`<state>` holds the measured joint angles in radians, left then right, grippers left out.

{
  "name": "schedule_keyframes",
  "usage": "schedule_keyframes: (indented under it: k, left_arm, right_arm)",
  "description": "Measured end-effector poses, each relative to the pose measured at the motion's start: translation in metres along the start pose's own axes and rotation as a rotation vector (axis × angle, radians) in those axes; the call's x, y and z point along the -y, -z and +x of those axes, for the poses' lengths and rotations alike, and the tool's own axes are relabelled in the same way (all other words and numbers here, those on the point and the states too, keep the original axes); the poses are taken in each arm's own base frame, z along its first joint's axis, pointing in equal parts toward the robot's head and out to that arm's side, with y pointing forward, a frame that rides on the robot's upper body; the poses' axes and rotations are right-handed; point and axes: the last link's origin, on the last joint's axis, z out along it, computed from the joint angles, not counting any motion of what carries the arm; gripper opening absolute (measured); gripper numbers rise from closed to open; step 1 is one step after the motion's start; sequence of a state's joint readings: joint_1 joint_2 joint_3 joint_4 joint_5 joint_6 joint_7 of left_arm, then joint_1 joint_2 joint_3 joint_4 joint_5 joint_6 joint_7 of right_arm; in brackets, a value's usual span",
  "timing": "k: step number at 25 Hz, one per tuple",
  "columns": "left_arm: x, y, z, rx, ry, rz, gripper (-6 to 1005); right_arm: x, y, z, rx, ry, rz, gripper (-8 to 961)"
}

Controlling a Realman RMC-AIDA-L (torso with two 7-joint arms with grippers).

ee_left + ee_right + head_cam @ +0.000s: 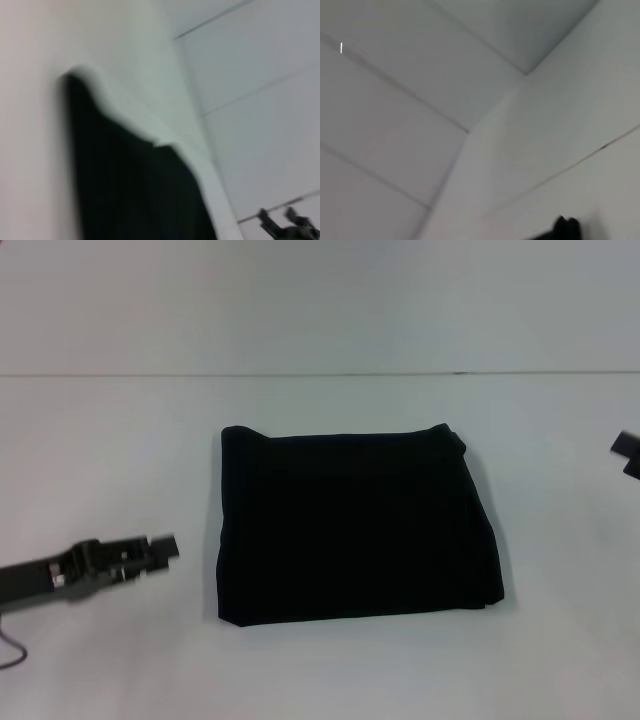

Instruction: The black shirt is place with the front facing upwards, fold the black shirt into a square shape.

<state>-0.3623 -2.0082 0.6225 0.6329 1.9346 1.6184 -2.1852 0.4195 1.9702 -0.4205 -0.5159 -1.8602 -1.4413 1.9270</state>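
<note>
Black shirt (355,525) lies folded in a near-square on the table (120,440). Left end effector (165,548) just left of shirt, right end effector (627,455) well right; left finger state cannot be told, right fingers open. Risk: a sweeping arm catching an edge, undoing the fold.

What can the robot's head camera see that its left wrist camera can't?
Only the head view shows the whole black shirt folded into a near-square bundle on the white table, with the left gripper beside it, not touching, and the right gripper at the picture's edge. The left wrist view, unlike the head view, shows the wall panels behind the table. Both views share the shirt, the table and the right gripper, seen far off by the left wrist camera.
</note>
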Motion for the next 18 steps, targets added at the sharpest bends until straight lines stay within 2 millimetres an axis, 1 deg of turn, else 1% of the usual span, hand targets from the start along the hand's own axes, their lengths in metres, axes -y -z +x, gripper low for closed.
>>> schedule_keyframes:
  k: [1,2,3,5,7,8,10,14,15,18]
  left_arm:
    - [-0.003,0.000,0.001,-0.026,-0.100,-0.025,212]
    - [-0.006,-0.005,0.001,-0.035,-0.226,-0.039,249]
    - [-0.008,-0.010,0.003,-0.038,-0.310,-0.044,286]
    - [-0.013,-0.027,0.010,-0.019,-0.504,-0.035,365]
    - [-0.018,-0.042,0.020,0.034,-0.622,-0.019,448]
    - [-0.022,-0.052,0.025,0.077,-0.663,-0.016,489]
    - [-0.028,-0.063,0.032,0.123,-0.718,-0.010,572]
    - [-0.041,-0.085,0.042,0.169,-0.802,-0.013,758]
    - [-0.042,-0.090,0.042,0.176,-0.817,-0.011,804]
    - [-0.042,-0.101,0.041,0.178,-0.830,0.010,851]
  right_arm:
    - [-0.002,-0.001,-0.002,-0.023,0.081,0.007,799]
    - [-0.003,-0.003,-0.004,-0.045,0.154,0.010,799]
    - [-0.007,-0.007,-0.007,-0.070,0.243,0.007,799]
    - [-0.018,-0.022,-0.008,-0.143,0.421,-0.030,799]
    - [-0.030,-0.039,-0.005,-0.219,0.561,-0.077,799]
    - [-0.035,-0.048,-0.003,-0.260,0.623,-0.096,799]
    - [-0.046,-0.068,0.002,-0.327,0.712,-0.129,799]
    - [-0.061,-0.100,0.014,-0.394,0.821,-0.156,799]
    - [-0.063,-0.103,0.016,-0.396,0.831,-0.164,799]
    - [-0.067,-0.111,0.025,-0.412,0.845,-0.197,799]
